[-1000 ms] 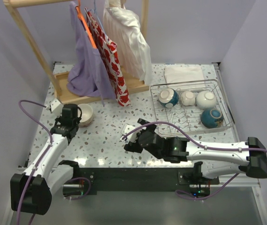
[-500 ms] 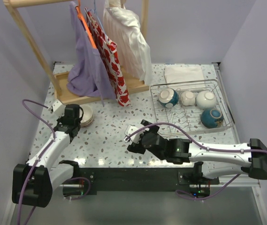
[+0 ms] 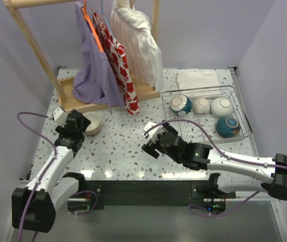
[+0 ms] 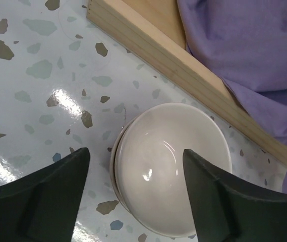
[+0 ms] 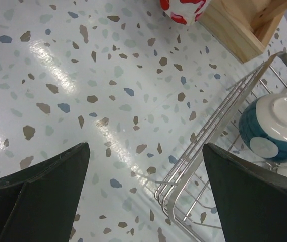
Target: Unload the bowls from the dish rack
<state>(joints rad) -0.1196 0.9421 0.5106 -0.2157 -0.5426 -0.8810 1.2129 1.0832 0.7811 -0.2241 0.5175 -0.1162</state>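
Observation:
Two cream bowls (image 3: 92,124) sit nested on the table left of centre, beside the wooden base. In the left wrist view the upper bowl (image 4: 173,171) rests inside the lower one, whose rim (image 4: 114,162) shows at the left. My left gripper (image 3: 82,126) (image 4: 135,150) hovers over them, open, its fingers astride the stack's left rim and touching nothing. The dish rack (image 3: 232,96) at the right holds two teal bowls (image 3: 181,104) (image 3: 228,127), a small cream one (image 3: 201,105) and a white one (image 3: 221,107). My right gripper (image 3: 152,138) (image 5: 146,145) is open and empty, just left of the rack's near corner (image 5: 209,166), with a teal bowl (image 5: 274,128) upside down.
A wooden clothes rack (image 3: 32,45) with hanging purple (image 3: 95,70), red floral (image 3: 120,65) and white garments stands at the back left; its base (image 4: 173,65) lies close behind the stacked bowls. A folded white cloth (image 3: 197,79) lies behind the dish rack.
My left gripper has opened and let go of the cream bowl, which now rests in the other bowl. My right arm has moved right and forward, toward the dish rack.

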